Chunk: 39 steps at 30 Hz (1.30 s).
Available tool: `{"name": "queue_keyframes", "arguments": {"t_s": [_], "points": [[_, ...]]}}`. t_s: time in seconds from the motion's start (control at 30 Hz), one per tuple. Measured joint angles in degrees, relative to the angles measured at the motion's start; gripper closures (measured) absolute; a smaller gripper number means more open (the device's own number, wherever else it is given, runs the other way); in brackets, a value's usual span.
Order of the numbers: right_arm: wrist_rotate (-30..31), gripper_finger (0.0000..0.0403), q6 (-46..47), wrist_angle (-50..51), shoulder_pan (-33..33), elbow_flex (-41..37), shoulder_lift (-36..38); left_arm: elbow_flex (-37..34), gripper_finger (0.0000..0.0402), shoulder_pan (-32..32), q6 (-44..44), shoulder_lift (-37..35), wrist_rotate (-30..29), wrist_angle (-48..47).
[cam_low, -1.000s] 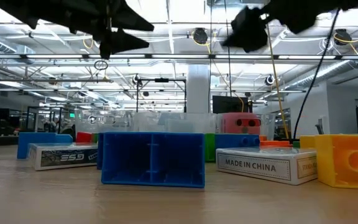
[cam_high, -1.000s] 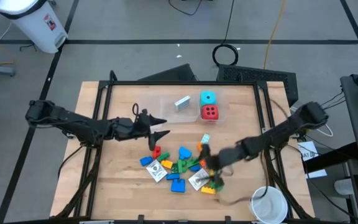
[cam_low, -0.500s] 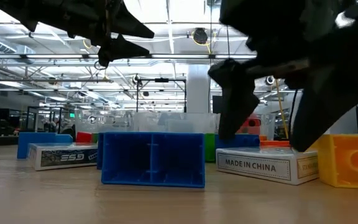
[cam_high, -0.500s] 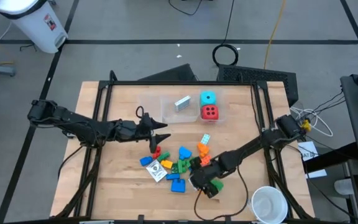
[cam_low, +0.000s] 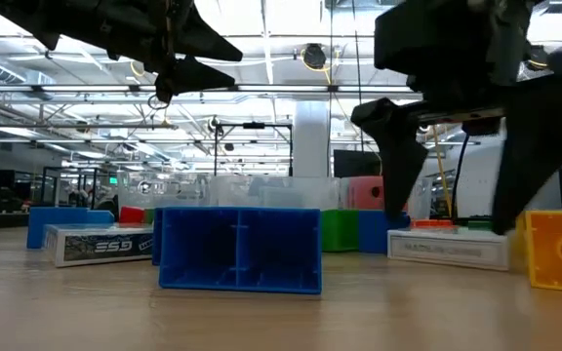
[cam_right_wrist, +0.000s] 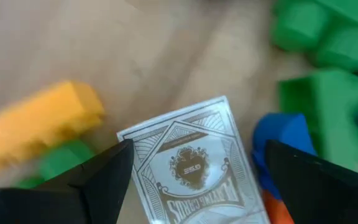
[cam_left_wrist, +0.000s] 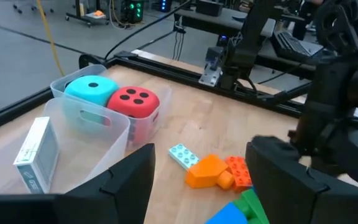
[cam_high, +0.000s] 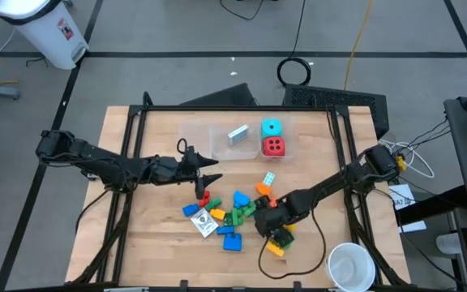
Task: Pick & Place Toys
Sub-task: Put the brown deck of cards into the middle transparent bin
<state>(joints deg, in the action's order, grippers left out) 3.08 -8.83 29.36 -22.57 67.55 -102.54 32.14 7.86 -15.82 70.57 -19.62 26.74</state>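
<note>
From above, the wooden bench point(cam_high: 160, 142) carries a heap of small plastic building bricks point(cam_high: 235, 212) in blue, green, red, orange and yellow near its middle, with a clear plastic bin point(cam_high: 250, 139) farther back holding a cyan dotted die point(cam_high: 272, 128), a red dotted die point(cam_high: 273, 147) and a small boxed card deck point(cam_high: 237, 135). The left hand point(cam_high: 209, 169) hovers just left of the heap, fingers apart and holding nothing; the right hand point(cam_high: 271, 227) is low over the heap's right side, and a white round cup point(cam_high: 351, 265) stands at the near right corner. At bench level, a blue brick point(cam_low: 239, 250) stands nearest, a flat card box point(cam_low: 98, 244) lies to its left, and the right hand's two dark fingers point(cam_low: 399, 156) hang spread wide on either side of a white card box point(cam_low: 447, 248), apart from it. The left wrist view shows both dice in the bin beside the deck, and an orange brick point(cam_left_wrist: 207, 171) on the wood. The right wrist view looks down between open fingers at a patterned white card box point(cam_right_wrist: 188, 163), with a yellow brick point(cam_right_wrist: 39, 124) and green bricks point(cam_right_wrist: 319, 93) around it.
</note>
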Motion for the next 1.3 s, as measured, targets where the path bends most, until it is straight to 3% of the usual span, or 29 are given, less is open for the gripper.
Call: {"name": "queue_keyframes", "arguments": {"t_s": [0.2,0.5,0.6,0.73,0.97,1.3], "points": [[1.89,0.0064,-0.23,4.77,-1.22,-0.15,1.04,0.0,0.0144,0.0,-0.8,0.0,0.0,-0.01],[1.29,0.0064,-0.44,1.38,-0.66,-3.33,1.44,0.0,0.0144,0.0,-2.08,0.0,0.04,-1.12],[5.71,0.0064,-1.53,0.1,-0.94,-3.45,3.23,0.0,0.0144,0.0,-2.42,0.0,0.04,-1.27],[7.07,0.0064,-2.36,-2.56,-0.4,-3.43,5.14,0.0,0.0144,0.0,-1.85,0.0,0.02,-1.25],[1.73,0.0064,0.33,1.76,-0.53,-3.98,6.33,0.0,0.0144,0.0,-0.97,0.0,0.02,-1.24],[0.03,0.0064,0.86,-8.23,1.59,-11.71,6.18,0.0,0.0144,0.0,-2.16,0.0,0.0,-1.52]]}}
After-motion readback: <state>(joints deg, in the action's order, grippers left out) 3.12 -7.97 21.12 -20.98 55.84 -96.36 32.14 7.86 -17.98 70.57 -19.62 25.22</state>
